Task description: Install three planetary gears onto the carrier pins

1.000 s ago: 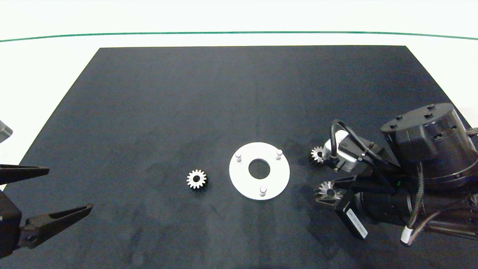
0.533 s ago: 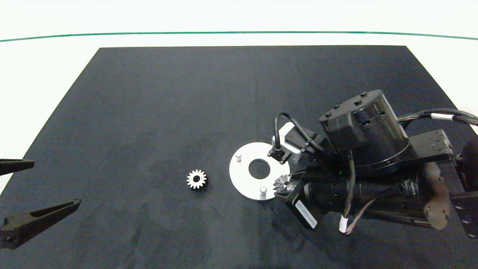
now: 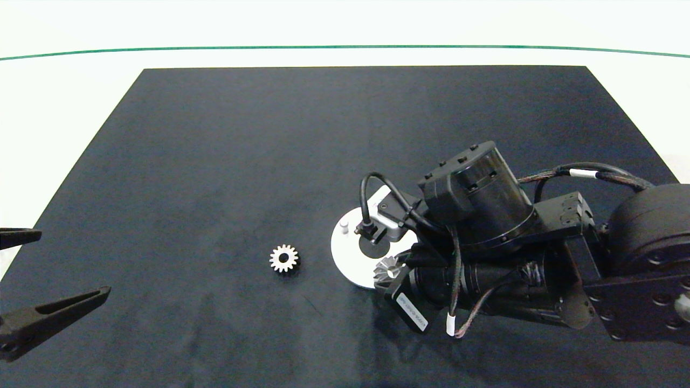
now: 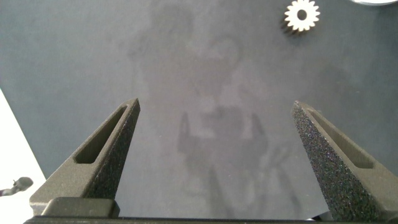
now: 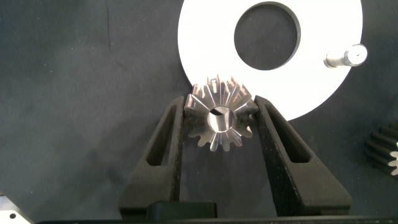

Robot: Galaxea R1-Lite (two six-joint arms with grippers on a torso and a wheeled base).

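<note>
The right hand pinches one of the planetary gears between its two fingers, teeth pressed on either side, and in the head view it sits right of centre over the lower edge of the white disc; the carrier pins rise from that disc, one of them visible at its upper left, another showing at the upper right of the right wrist view; a second gear lies flat on the dark mat of the desk, just left of the disc; a third gear peeks in at the right edge of the right wrist view; the left hand waits spread wide and empty at the lower left of the head view; no gear looks seated yet, so the step in hand is probably carrying the first gear to a pin; the next move calls for lining the bore over a pin, lowering straight, then releasing.
</note>
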